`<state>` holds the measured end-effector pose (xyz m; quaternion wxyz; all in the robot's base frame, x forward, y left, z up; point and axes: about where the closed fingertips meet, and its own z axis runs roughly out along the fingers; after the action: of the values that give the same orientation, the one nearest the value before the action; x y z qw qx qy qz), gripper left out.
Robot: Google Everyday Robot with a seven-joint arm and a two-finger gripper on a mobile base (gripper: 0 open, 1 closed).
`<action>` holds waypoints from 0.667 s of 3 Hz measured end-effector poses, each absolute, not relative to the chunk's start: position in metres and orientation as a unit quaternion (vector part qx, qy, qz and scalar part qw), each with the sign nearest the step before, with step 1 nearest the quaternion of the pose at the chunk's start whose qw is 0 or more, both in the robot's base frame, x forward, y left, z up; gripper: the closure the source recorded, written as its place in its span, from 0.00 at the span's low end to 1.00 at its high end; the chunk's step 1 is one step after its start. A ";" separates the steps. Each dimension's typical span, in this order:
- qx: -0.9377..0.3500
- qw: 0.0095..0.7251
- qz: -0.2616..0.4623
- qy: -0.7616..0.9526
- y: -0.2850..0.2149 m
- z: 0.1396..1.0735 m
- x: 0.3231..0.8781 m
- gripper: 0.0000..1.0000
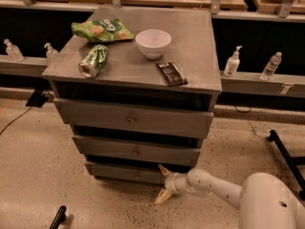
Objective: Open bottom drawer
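My arm reaches out low and to the left from my rounded white body, running nearly level and bending slightly at the wrist. My gripper sits at its far end, low in the middle of the view, pointing left. Its two pale fingers are spread wide apart, one angled upward and the other angled downward.
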<state>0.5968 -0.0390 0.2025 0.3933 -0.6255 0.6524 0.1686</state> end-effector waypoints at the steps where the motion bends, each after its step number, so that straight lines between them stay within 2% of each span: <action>1: -0.648 0.376 0.119 0.652 -0.033 0.206 0.601 0.00; 2: -0.673 0.355 0.076 0.644 -0.026 0.209 0.603 0.00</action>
<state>0.6029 -0.0258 0.2093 0.3550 -0.6731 0.6442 0.0765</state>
